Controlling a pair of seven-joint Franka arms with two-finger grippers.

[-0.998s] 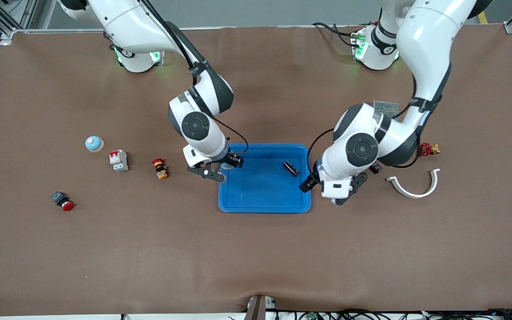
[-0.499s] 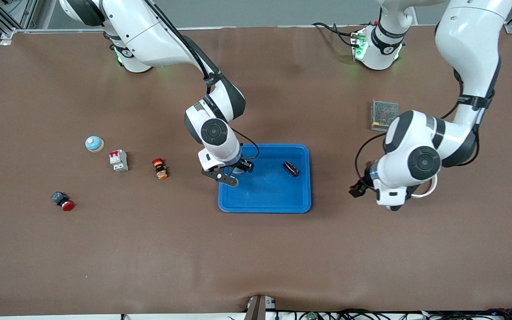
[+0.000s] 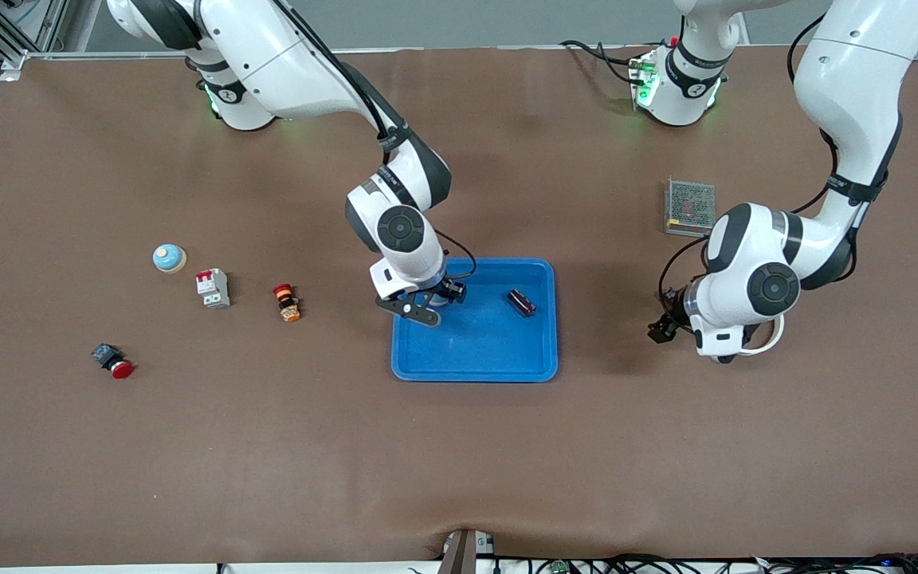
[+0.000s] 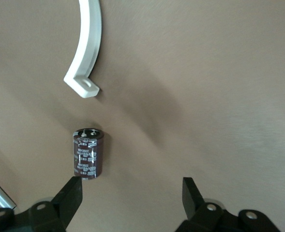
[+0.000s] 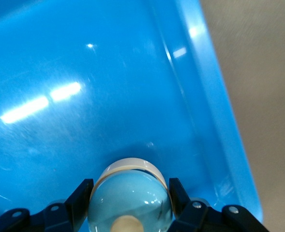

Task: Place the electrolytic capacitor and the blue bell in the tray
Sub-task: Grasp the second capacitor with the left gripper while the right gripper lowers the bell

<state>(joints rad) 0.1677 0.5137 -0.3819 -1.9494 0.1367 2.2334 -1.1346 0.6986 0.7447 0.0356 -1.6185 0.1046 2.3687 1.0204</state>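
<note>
Lowering the bell (image 5: 130, 205) is judged to be the step in hand, and it would be done well if the base were brought close to the tray (image 3: 475, 370) floor before any release, kept level and well inside the rim so that the bell is not tipped or rolled out. The bell is clenched between the fingers of the right claw (image 5: 128, 189), which is held over the tray's ten o'clock part in the front view, near the rim toward the right arm's end of the table. A dark part (image 3: 521, 302), taken to be a capacitor, is already lodged in the tray at about two o'clock. The left claw (image 4: 131, 182) is released, nothing being gripped, and is held over bare table at the tray's three o'clock, well apart from it. A capacitor (image 4: 88, 154) is seen resting on the table close by one fingertip, not between the fingers, with a white clip (image 4: 89, 43) near it.
</note>
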